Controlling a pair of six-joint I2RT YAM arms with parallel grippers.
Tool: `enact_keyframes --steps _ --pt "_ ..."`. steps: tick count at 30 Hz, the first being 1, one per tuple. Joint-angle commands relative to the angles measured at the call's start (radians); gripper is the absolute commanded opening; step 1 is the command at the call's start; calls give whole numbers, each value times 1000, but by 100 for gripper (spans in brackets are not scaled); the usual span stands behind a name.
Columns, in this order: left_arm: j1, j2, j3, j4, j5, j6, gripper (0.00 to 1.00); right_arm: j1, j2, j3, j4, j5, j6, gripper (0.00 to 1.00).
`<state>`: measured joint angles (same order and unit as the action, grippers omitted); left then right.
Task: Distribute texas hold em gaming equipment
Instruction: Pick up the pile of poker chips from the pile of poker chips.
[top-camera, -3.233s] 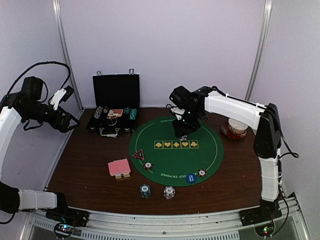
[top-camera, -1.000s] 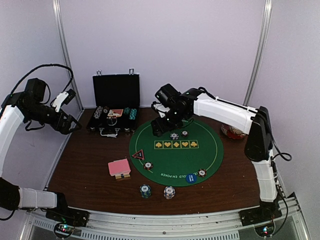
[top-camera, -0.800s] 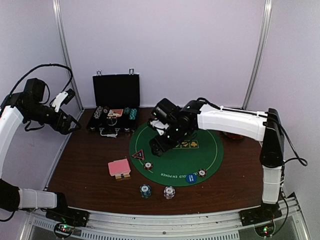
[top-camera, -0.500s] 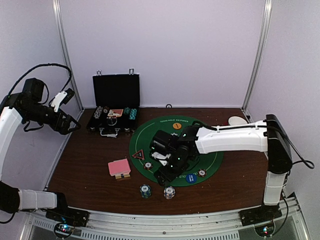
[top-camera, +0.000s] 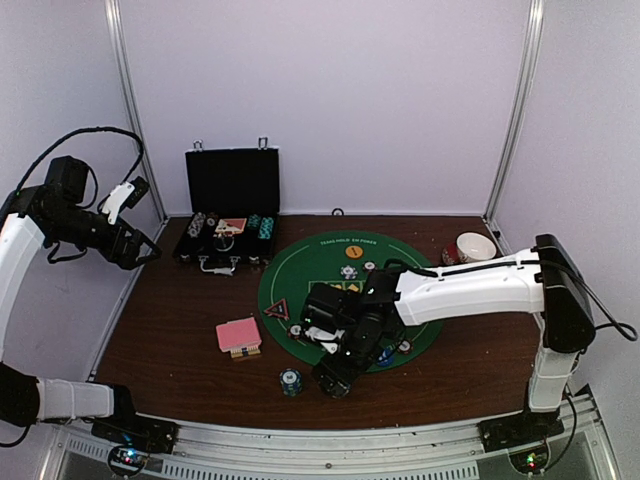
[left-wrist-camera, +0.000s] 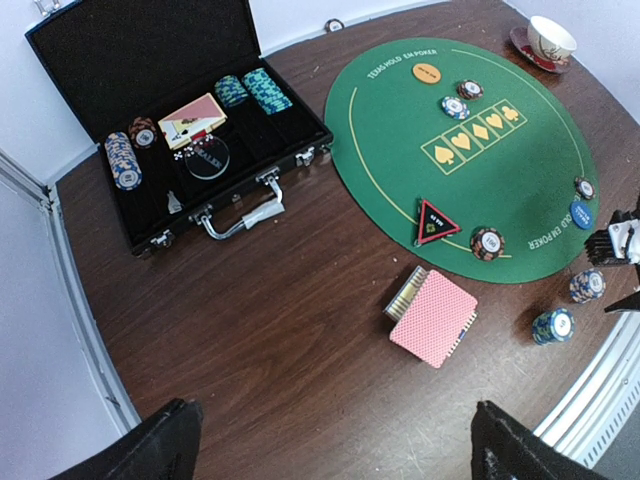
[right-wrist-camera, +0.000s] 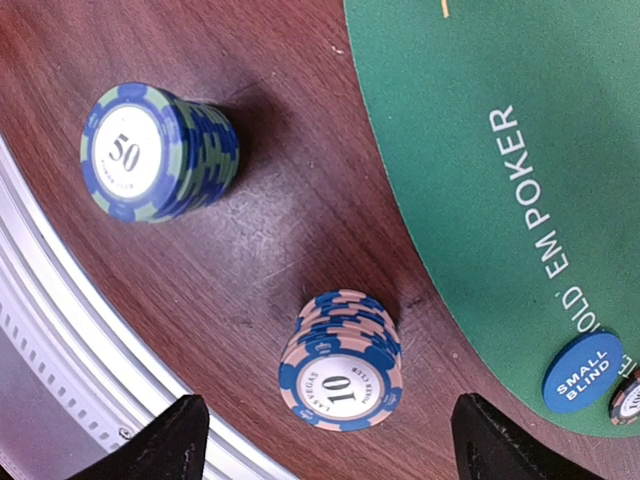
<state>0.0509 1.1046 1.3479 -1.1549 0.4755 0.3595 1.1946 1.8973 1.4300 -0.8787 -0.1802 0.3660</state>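
My right gripper (top-camera: 335, 378) is open and hangs just above the blue-white "10" chip stack (right-wrist-camera: 341, 373), which stands on the wood off the near edge of the green mat (right-wrist-camera: 520, 150). Its black fingers stand well clear on either side of the stack. A teal "50" stack (right-wrist-camera: 155, 152) stands to the left of it (top-camera: 290, 381). The blue small-blind disc (right-wrist-camera: 589, 372) lies on the mat. Pink-backed cards (left-wrist-camera: 432, 317) and the red-edged triangle (left-wrist-camera: 436, 222) lie left of centre. My left gripper (top-camera: 140, 245) is open, high at the far left, empty.
The open black case (left-wrist-camera: 170, 110) holds more chips and cards at the back left. A red-and-white bowl (top-camera: 474, 247) stands at the back right. An orange disc (left-wrist-camera: 427, 73) and single chips lie on the mat. The metal table rail (right-wrist-camera: 90, 360) runs close to the stacks.
My right arm has swung from the far side of the mat to its near edge and come down over the blue-white stack. The left arm has not moved.
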Motion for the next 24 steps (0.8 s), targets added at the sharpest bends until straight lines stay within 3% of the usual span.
enact_keyframes --steps 1,24 --pt "6 -11 1 -3 7 16 98 0 11 -1 9 -9 -11 87" --pt "6 -7 -1 -2 5 18 98 0 83 58 8 -2 -43 65"
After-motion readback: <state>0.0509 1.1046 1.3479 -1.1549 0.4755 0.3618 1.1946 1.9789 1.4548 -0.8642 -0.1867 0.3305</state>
